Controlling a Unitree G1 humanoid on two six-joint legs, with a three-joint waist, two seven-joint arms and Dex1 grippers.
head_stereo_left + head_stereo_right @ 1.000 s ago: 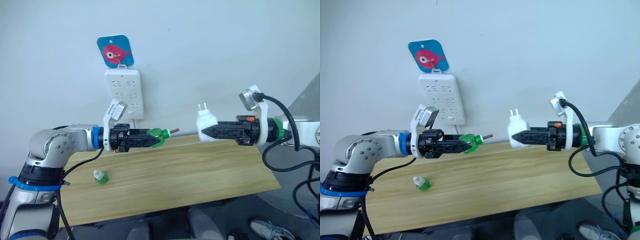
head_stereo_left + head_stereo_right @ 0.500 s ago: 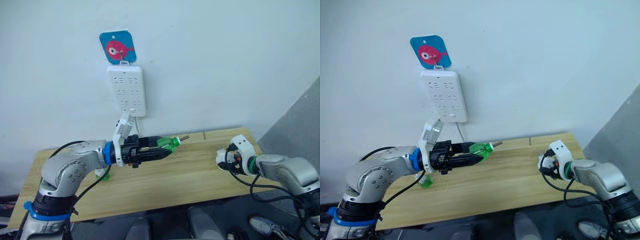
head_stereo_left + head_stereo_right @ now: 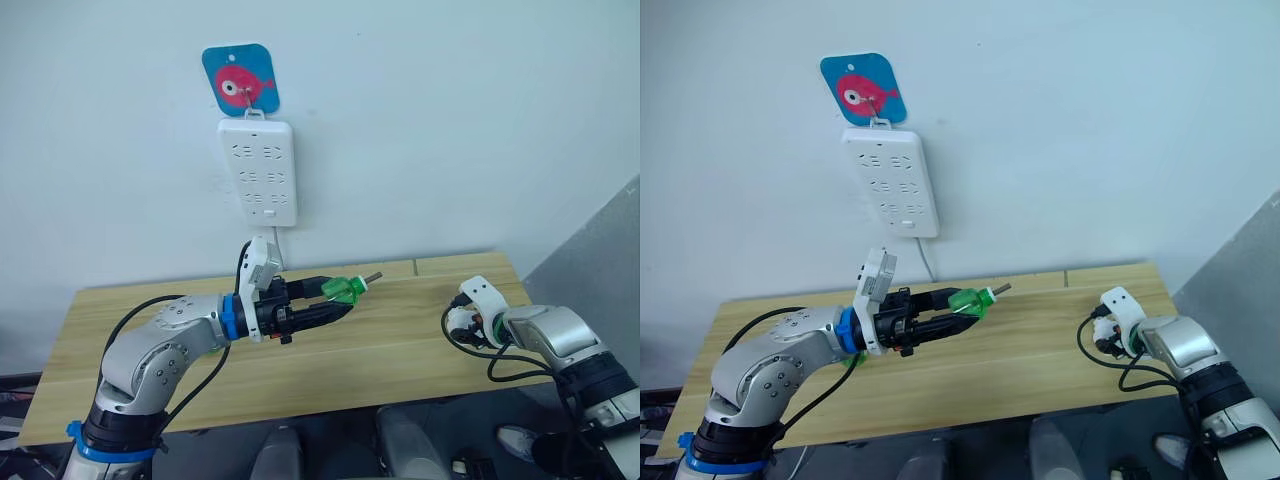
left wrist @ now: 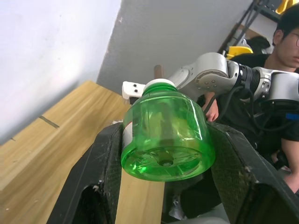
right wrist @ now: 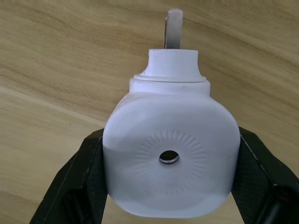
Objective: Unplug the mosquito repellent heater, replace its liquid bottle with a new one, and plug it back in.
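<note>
My left gripper (image 3: 325, 303) is shut on a small green liquid bottle (image 3: 340, 289), held above the table's middle with its dark wick pointing right. In the left wrist view the bottle (image 4: 164, 133) sits base-first between the two black fingers. My right gripper (image 5: 168, 156) is shut on the white mosquito repellent heater (image 5: 168, 116), its plug prong pointing away, close over the wooden table top. In the head views the right arm (image 3: 540, 335) hangs low at the table's right edge.
A white multi-socket power strip (image 3: 258, 170) hangs on the wall under a blue fish tag (image 3: 240, 88). The wooden table (image 3: 400, 350) spans the front. A person (image 4: 289, 32) sits beyond the right arm in the left wrist view.
The right arm has dropped from chest height down to the table's right edge with the heater. The left gripper keeps the bottle. The camera has shifted.
</note>
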